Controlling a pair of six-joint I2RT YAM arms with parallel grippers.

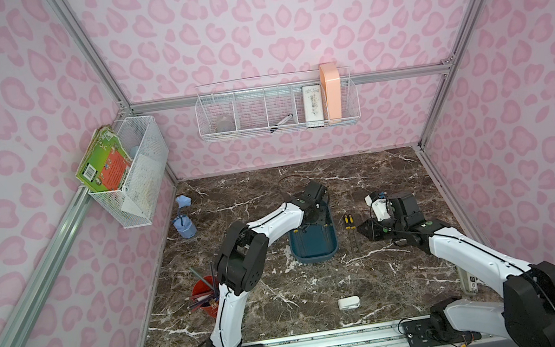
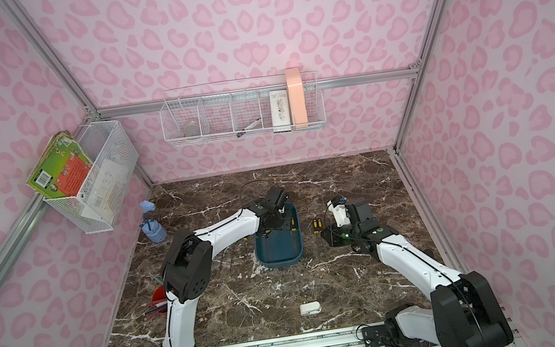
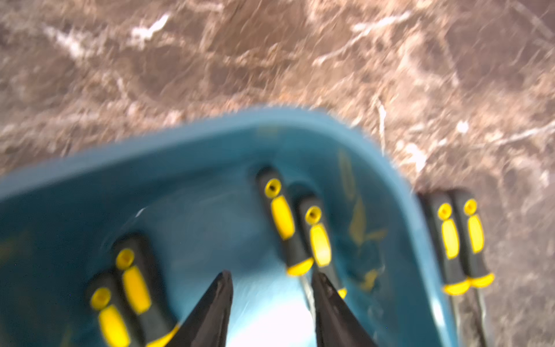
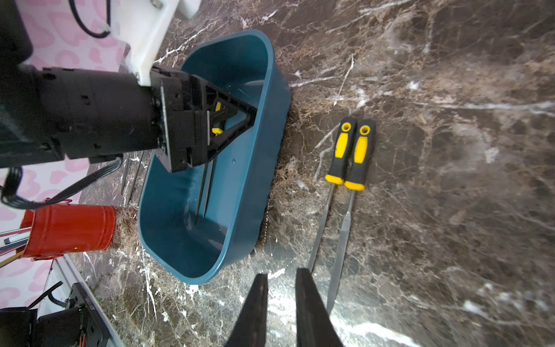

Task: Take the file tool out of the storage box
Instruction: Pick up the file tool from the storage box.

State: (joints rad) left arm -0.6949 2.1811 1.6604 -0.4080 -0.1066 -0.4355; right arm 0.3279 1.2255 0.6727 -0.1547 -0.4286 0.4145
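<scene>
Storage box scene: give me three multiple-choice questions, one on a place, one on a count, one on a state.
1. Where does the left claw reach? A) into the storage box B) into the red cup C) into a wire basket
2. How many files lie on the table on the box's right-arm side? A) one B) two C) four
3. The right claw is A) gripping a file B) gripping the box C) empty, jaws slightly apart
Answers: 1 A, box walls surround it. 2 B, two lie side by side. 3 C, bare table shows between its jaws.
</scene>
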